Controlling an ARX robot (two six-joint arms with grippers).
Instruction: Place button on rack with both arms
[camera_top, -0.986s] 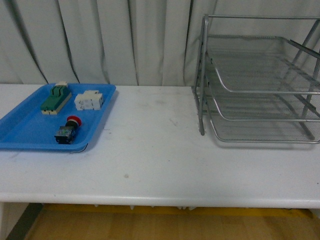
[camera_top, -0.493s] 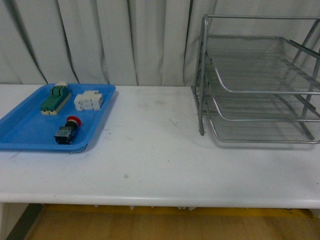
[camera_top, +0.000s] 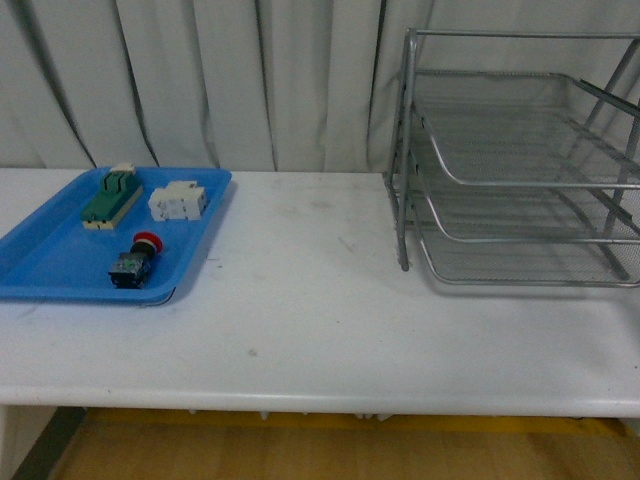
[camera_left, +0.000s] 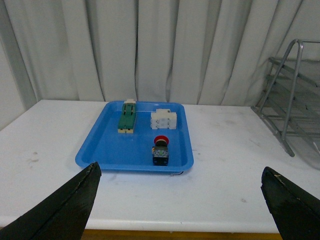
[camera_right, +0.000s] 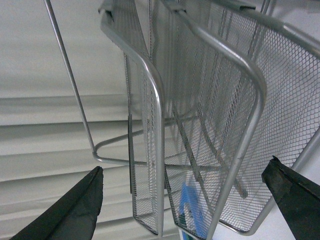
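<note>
Button (camera_top: 140, 258) lay lower left in front view, on blue tray (camera_top: 45, 258) near its front rim. Rack (camera_top: 520, 170) stood upper right, well apart. Left jaws and right jaws gaped wide, empty. Best bet: left pinches the black body, clearing the rim.

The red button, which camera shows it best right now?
The left wrist view: the button sits near centre, unblocked, cap and body clear, in the blue tray. The front view shows the button about as large, far left. The right wrist view shows the rack up close, no button.
</note>
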